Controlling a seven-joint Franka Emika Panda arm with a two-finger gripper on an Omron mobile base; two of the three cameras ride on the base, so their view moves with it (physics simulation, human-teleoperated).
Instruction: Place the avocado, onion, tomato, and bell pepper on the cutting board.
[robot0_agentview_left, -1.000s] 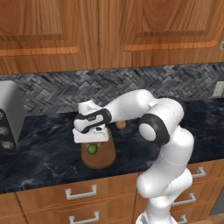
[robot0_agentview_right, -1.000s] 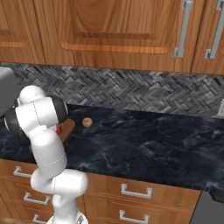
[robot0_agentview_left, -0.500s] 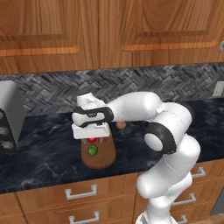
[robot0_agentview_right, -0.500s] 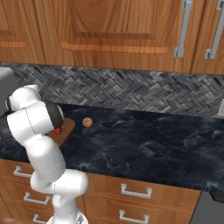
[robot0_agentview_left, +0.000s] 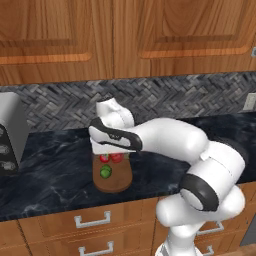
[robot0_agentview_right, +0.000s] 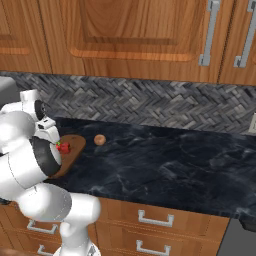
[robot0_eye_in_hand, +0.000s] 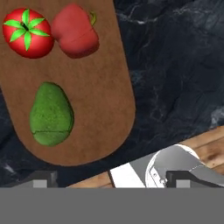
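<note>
Three foods lay on the cutting board (robot0_eye_in_hand: 109, 87) at the time of inspection. In the hand view the tomato (robot0_eye_in_hand: 27, 33), bright red with a green leafy top, sat at one end of the board, with the bell pepper (robot0_eye_in_hand: 75, 36) just beside it, the two close but not clearly touching. The avocado (robot0_eye_in_hand: 51, 115) lay apart from both, nearer the board's rounded end, flat on the wood. The board itself rested on the dark marbled tabletop (robot0_eye_in_hand: 175, 65).

The onion (robot0_agentview_right: 100, 139) was off the board: the right base view showed it on the tabletop (robot0_agentview_right: 175, 160), near the board's (robot0_agentview_right: 72, 150) far end but separate from it. The tomato (robot0_agentview_right: 63, 147) was partly visible there, on the board beside the arm.

In the left base view the gripper (robot0_agentview_left: 111, 150) hung directly above the board (robot0_agentview_left: 114, 181), with the tomato (robot0_agentview_left: 104, 158) and bell pepper (robot0_agentview_left: 117, 157) just beneath the hand and the avocado (robot0_agentview_left: 105, 172) closer to the tabletop's front edge. The jaws held nothing. The two finger tips in the hand view stood far apart at opposite sides of the frame, so the jaws were set wide.

A grey appliance (robot0_agentview_left: 11, 135) stood on the tabletop (robot0_agentview_left: 50, 165) well to one side of the board, below wooden wall cabinets (robot0_agentview_left: 125, 35).
</note>
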